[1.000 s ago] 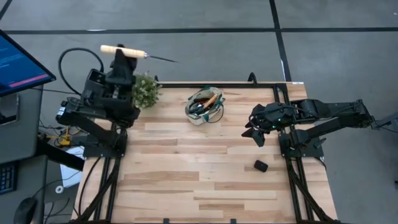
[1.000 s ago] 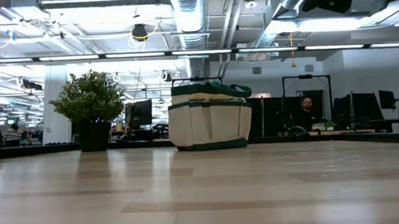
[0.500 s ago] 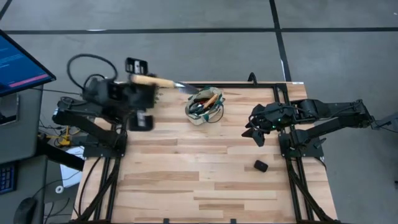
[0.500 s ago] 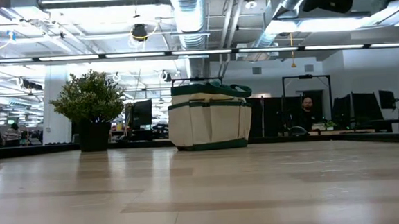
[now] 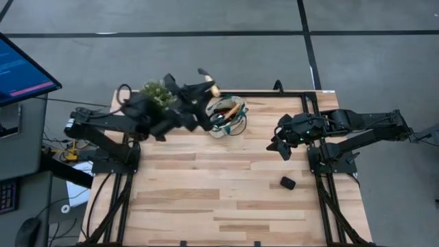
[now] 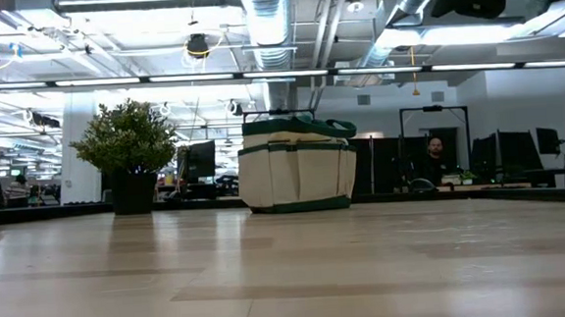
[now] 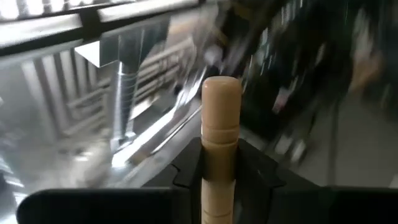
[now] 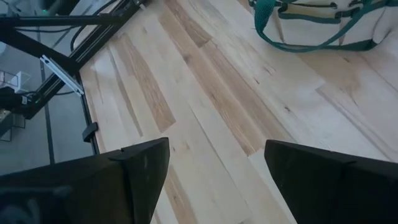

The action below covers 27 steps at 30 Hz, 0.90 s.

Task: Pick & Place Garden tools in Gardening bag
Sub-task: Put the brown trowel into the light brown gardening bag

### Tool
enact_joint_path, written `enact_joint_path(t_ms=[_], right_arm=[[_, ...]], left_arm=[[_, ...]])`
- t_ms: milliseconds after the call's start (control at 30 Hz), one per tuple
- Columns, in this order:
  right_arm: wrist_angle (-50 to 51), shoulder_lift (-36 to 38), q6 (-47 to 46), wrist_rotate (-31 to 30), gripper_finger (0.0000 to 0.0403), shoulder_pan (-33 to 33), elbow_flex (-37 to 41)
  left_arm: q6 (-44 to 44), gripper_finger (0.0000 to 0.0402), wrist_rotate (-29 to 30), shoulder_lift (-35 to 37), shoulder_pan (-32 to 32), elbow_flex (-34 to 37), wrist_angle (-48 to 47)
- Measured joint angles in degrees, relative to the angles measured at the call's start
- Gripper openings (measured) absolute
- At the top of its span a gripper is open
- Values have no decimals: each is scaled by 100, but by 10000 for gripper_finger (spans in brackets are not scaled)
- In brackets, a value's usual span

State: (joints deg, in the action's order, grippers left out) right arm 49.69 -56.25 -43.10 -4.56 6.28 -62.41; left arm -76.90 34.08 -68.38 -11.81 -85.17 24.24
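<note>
1. Trowel handle [image 7: 220, 143], light wood, was clamped between the left claw [image 5: 203, 89] fingers, held above the desk's far edge just left of the gardening bag [image 5: 226, 116].
2. Bag stood on the desk [image 5: 226, 199], tools inside, plant [image 5: 156, 92] to its left.
3. Right claw [image 8: 214, 168] hung spread apart, holding nothing, over the desk's right side.

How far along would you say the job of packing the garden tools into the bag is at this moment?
Well along. The gardening bag already holds several tools, handles showing at its mouth. In hand: the left tool grips a wooden-handled tool just beside the bag, not yet dropped in. The right tool waits open over the table's right side. No other garden tools show on the table.
</note>
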Motion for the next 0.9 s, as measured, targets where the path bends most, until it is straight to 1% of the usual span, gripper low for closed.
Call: enact_joint_path(t_ms=[100,167,300,400,533,600,667,800,867,900], right_arm=[[0,0,-49,-1,256,0,1],[0,0,-50,-1,256,0,1],[-2,-41,-51,-28,256,-15,0],[-2,-61,-51,-41,256,-61,2],[14,-142,-59,-25,256,-174,4],[-11,-192,-67,-21,256,-232,-6],[49,-237,-69,-13,256,-282,1],[87,-315,-67,3,256,-373,-8],[151,-327,-67,17,256,-393,7],[118,-348,-67,15,256,-393,0]], left_arm=[[-1368,67,520,-201,125,0,17],[-2287,67,694,-335,241,0,20],[-4043,67,677,-582,524,0,38],[-5127,67,442,-740,717,0,254],[-6248,67,-398,-894,950,0,886],[-6505,67,-927,-901,992,0,1101],[-6565,67,-1590,-899,993,0,1237],[-6566,68,-3278,-875,939,0,1505],[-6442,70,-3880,-839,845,-41,1542],[-6334,71,-4030,-801,778,-85,1536]])
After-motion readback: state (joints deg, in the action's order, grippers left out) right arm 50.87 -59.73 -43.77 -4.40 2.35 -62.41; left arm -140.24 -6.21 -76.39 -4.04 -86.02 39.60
